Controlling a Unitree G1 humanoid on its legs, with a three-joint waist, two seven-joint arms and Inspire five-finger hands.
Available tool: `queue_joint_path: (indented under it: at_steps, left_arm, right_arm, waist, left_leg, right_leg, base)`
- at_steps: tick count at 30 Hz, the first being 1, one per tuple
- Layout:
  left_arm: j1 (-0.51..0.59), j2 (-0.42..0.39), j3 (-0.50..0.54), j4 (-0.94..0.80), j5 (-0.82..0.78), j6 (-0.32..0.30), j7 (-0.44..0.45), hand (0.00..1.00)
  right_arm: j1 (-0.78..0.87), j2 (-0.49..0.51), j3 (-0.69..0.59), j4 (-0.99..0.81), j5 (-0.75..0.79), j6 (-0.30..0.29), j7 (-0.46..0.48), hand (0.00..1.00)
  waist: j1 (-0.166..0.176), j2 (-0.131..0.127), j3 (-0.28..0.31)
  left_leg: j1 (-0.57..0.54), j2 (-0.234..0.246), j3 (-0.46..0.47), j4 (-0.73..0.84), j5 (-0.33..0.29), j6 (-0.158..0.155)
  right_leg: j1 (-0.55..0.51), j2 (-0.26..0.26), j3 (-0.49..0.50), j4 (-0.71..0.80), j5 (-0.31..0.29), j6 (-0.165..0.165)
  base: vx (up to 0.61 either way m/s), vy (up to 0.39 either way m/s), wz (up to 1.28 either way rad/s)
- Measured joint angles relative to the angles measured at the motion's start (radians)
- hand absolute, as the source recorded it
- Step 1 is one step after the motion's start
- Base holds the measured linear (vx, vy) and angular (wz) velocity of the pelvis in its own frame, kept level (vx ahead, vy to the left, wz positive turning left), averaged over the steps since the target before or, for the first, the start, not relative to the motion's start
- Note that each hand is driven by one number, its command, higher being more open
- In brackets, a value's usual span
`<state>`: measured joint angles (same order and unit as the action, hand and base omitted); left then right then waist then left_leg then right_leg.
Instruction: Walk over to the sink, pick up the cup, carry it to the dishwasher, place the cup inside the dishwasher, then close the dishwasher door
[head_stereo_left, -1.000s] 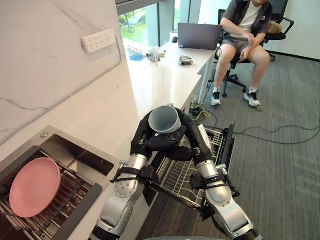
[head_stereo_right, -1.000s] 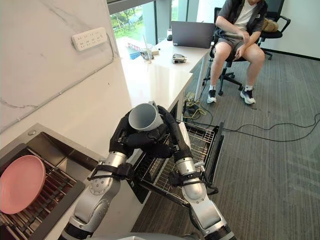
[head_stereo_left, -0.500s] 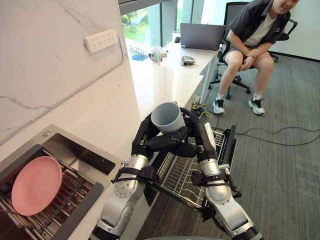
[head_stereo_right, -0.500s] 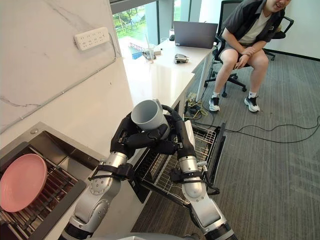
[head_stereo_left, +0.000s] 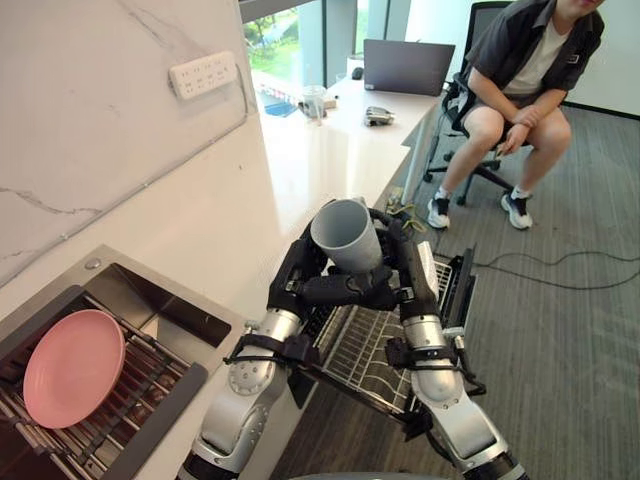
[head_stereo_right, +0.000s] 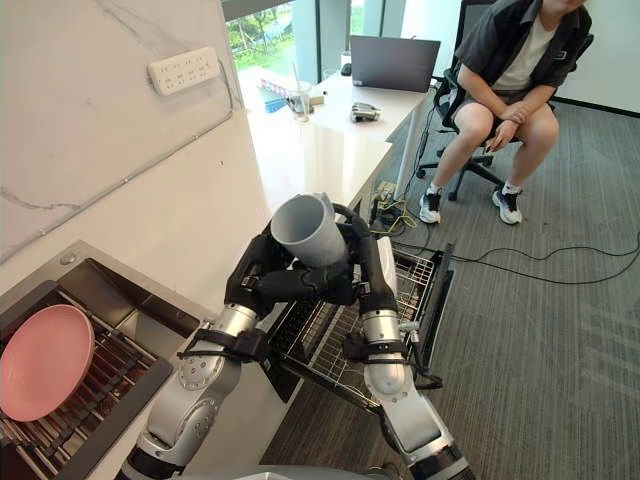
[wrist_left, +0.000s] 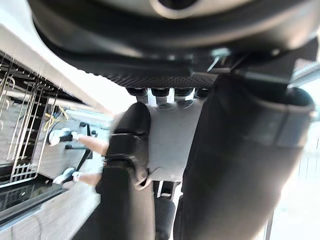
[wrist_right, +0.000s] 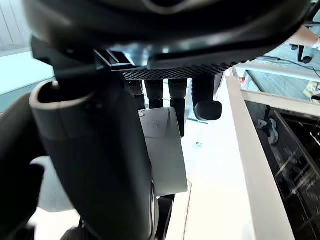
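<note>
Right now I have the grey cup (head_stereo_left: 347, 235) clamped between both hands, with my left hand (head_stereo_left: 300, 275) and right hand (head_stereo_left: 408, 268) each curled round its lower wall. It is tilted, mouth up, by the counter's (head_stereo_left: 330, 160) edge, above the pulled-out dishwasher rack (head_stereo_left: 365, 350).

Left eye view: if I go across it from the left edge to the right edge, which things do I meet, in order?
plate → power strip → cup → person
</note>
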<state>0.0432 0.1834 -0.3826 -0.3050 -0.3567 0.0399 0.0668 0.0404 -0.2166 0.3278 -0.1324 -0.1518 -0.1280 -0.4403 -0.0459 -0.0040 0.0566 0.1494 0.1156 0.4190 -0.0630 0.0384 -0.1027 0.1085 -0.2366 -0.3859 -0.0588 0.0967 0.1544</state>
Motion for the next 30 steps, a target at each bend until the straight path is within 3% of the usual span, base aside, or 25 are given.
queue_joint_path:
  at_steps: [8,14,20,25,30]
  left_arm:
    - [0.023,0.004,0.037,-0.015,0.002,-0.008,-0.024,1.00]
    - [0.029,0.001,0.062,-0.016,0.001,-0.015,-0.033,1.00]
    - [0.045,-0.005,0.072,-0.031,-0.103,-0.022,-0.110,1.00]
    - [0.063,-0.008,0.055,-0.045,-0.157,-0.022,-0.181,1.00]
    - [0.080,-0.008,-0.036,-0.040,-0.166,-0.014,-0.252,1.00]
  right_arm:
    - [0.000,0.007,-0.251,0.000,-0.019,-0.004,-0.130,0.00]
    - [0.011,0.008,-0.332,-0.002,-0.038,-0.014,-0.178,0.00]
    - [0.014,0.015,-0.431,-0.011,-0.038,-0.016,-0.214,0.00]
    - [0.067,0.026,-0.534,-0.034,0.007,-0.058,-0.191,0.00]
    - [0.133,0.064,-0.547,-0.041,0.151,-0.097,-0.071,0.00]
  waist:
    - [-0.015,0.000,0.000]
    - [-0.024,0.000,0.001]
    - [-0.026,0.000,0.008]
    - [-0.031,0.001,0.011]
    - [-0.052,0.004,0.013]
  left_leg:
    - [0.002,0.000,0.002,0.000,0.000,0.000]
    - [0.004,0.001,0.005,0.000,-0.001,-0.001]
    - [0.004,0.001,0.007,0.000,-0.001,-0.002]
    - [0.002,0.001,0.016,-0.002,-0.003,-0.004]
    - [0.001,0.005,0.044,-0.002,-0.008,-0.007]
  right_leg:
    - [0.001,0.001,0.004,0.000,0.000,0.000]
    - [0.000,0.001,0.008,0.000,0.000,0.000]
    - [-0.001,0.002,0.011,0.000,0.000,0.000]
    - [-0.010,0.002,0.020,0.000,0.000,0.000]
    - [-0.032,0.006,0.048,0.003,0.000,0.000]
  base:
    - [0.00,0.000,0.00]
    - [0.00,0.000,0.00]
    - [0.00,0.000,0.00]
    - [0.00,0.000,-0.05]
    - [0.00,-0.012,-0.16]
